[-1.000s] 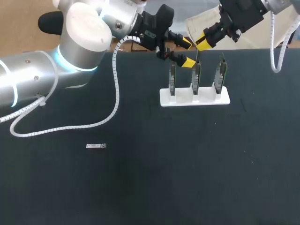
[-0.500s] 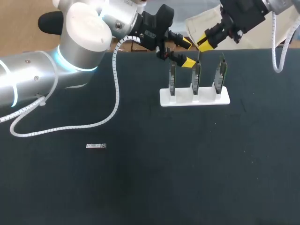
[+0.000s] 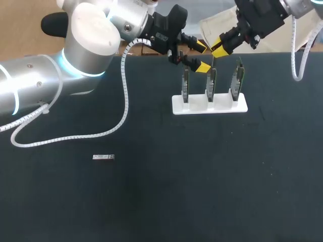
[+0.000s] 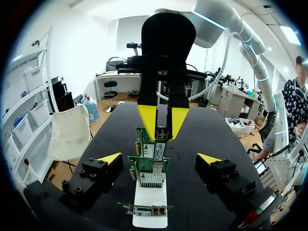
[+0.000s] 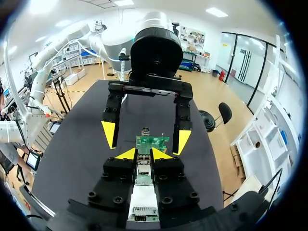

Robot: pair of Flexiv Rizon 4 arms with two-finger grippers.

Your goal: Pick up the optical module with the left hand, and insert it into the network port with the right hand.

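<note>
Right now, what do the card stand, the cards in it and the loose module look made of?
Card stand: matte white, plain block, probably plastic.
Cards: green circuit board with shiny metal port cages.
Loose module: small silvery bar with a glint, likely metal; too small to be sure.

Right tool (image 3: 217, 47) slightly shifted sideways.

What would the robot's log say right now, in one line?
left end effector: open, by card holder | right end effector: shut on optical module, over cards | spare module: on table
</note>
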